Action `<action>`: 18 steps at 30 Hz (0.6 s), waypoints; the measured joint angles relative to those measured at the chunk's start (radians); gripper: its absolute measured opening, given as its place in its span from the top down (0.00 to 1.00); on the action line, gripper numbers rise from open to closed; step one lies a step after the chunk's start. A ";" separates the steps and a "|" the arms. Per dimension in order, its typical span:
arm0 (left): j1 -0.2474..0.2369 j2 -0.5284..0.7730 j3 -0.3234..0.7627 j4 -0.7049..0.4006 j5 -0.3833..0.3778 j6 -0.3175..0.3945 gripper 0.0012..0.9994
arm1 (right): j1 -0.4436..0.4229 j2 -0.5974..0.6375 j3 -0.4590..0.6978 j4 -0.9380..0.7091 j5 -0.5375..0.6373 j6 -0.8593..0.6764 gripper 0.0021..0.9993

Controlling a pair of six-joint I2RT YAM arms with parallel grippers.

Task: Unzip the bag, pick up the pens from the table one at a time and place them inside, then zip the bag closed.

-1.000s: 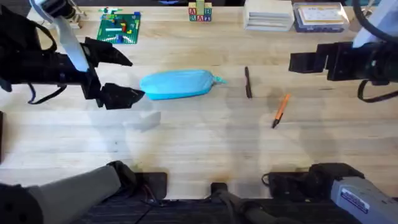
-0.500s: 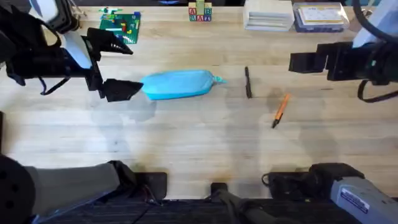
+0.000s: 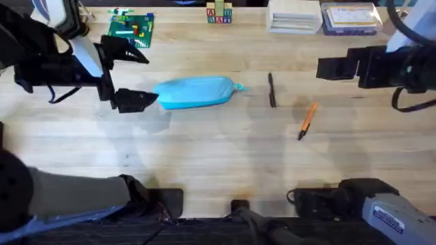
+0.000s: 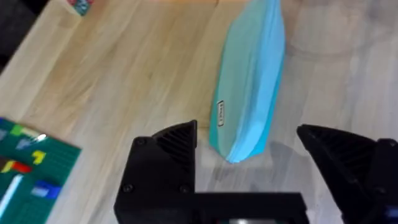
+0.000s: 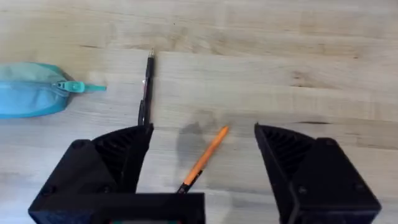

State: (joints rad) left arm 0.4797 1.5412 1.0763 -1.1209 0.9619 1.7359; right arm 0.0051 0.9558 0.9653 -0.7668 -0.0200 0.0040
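Observation:
The light-blue bag (image 3: pixel 195 91) lies zipped in the middle of the table (image 3: pixel 218 156), its pull tab (image 3: pixel 238 87) at the right end. My left gripper (image 3: pixel 151 80) is open at the bag's left end. In the left wrist view the bag (image 4: pixel 252 74) runs away from between the fingers of the left gripper (image 4: pixel 245 130). The black pen (image 3: pixel 272 90) lies right of the bag and the orange pen (image 3: pixel 307 120) farther right. My right gripper (image 3: pixel 327 67) hovers open above the pens. The right wrist view shows the right gripper (image 5: pixel 202 132) over the orange pen (image 5: pixel 205 155), the black pen (image 5: pixel 145 93) and the bag's tab (image 5: pixel 74 87).
Along the far edge sit a green brick baseplate (image 3: pixel 131 30), small letter blocks (image 3: pixel 219 13), a white box (image 3: pixel 294 16) and a clear box (image 3: pixel 351 18). The baseplate (image 4: pixel 31 168) also lies beside the left gripper. Bare wood stretches in front of the bag.
My left gripper has shifted slightly toward the far edge, closing in on the bag's left end. The right arm, bag and pens have not moved.

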 joint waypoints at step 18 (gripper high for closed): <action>0.000 0.290 0.000 0.006 0.101 0.270 0.01 | 0.000 0.000 0.000 0.000 0.000 0.000 0.00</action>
State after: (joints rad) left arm 0.4794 1.8317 1.0763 -1.1145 1.0630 2.0060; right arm 0.0051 0.9558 0.9653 -0.7666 -0.0196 0.0040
